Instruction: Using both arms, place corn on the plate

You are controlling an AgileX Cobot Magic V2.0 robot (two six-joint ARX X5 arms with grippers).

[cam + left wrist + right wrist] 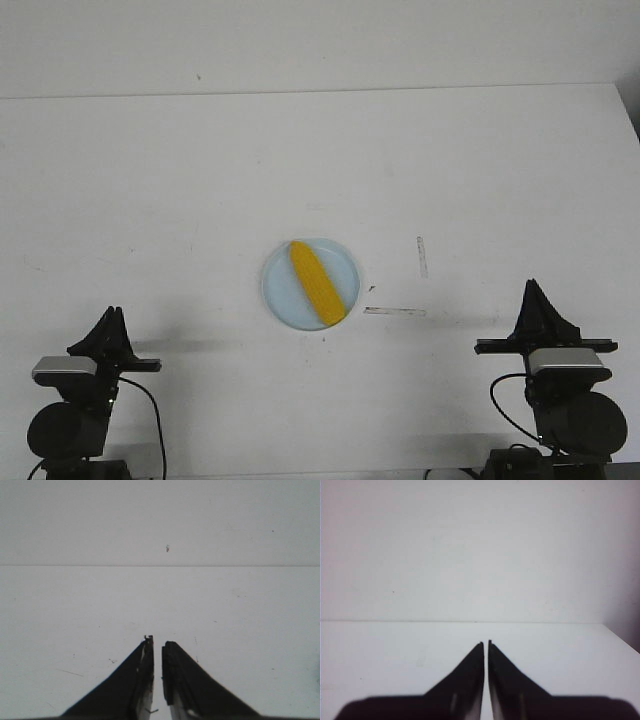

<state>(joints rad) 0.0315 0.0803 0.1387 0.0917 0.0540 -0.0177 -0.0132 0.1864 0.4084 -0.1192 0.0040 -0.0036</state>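
Observation:
The yellow-orange corn [317, 282] lies slantwise on the pale blue plate [280, 290] in the middle of the white table, seen whole only in the front view. My left gripper [110, 318] is shut and empty at the front left, far from the plate; the left wrist view shows its tip [157, 642] over bare table. My right gripper [531, 290] is shut and empty at the front right; the right wrist view shows its tip [486, 642] over bare table. Neither wrist view shows corn, but the left one shows a bit of the plate at its right edge.
A grey tape strip [394, 311] and a short faint mark [422, 256] lie on the table right of the plate. The table's far edge [300, 92] meets a white wall. The table's right edge [628, 110] shows at the far right.

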